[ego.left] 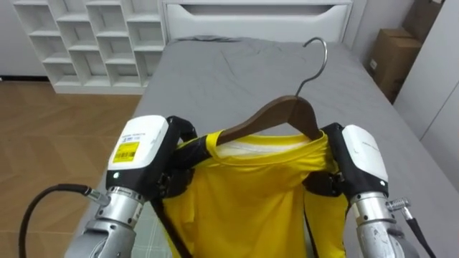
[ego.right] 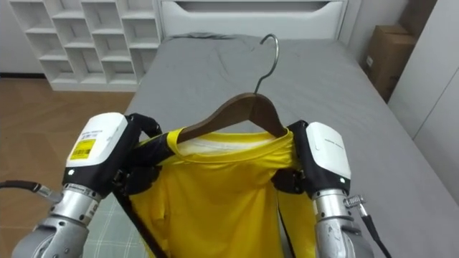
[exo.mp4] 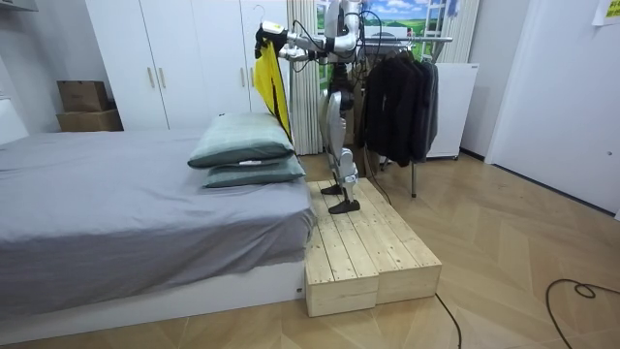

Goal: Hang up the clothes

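Note:
A yellow shirt (ego.left: 244, 193) hangs on a brown wooden hanger (ego.left: 276, 118) whose metal hook (ego.left: 319, 54) points up and away from me. I hold it up in front of me over the bed. My left hand (ego.left: 147, 154) has its dark fingers curled on the shirt's left shoulder at the hanger's end. My right hand (ego.left: 358, 154) grips the right shoulder the same way. In the room view I stand on a wooden platform (exo.mp4: 368, 242) beside the bed, with the yellow shirt (exo.mp4: 272, 82) raised at chest height.
A grey bed (ego.left: 251, 72) lies below the shirt, with green pillows (exo.mp4: 242, 145) near me. A clothes rack (exo.mp4: 417, 41) with dark garments (exo.mp4: 397, 97) stands behind me. White cubby shelves (ego.left: 86, 43) and a cardboard box (ego.left: 394, 57) flank the bed's far end.

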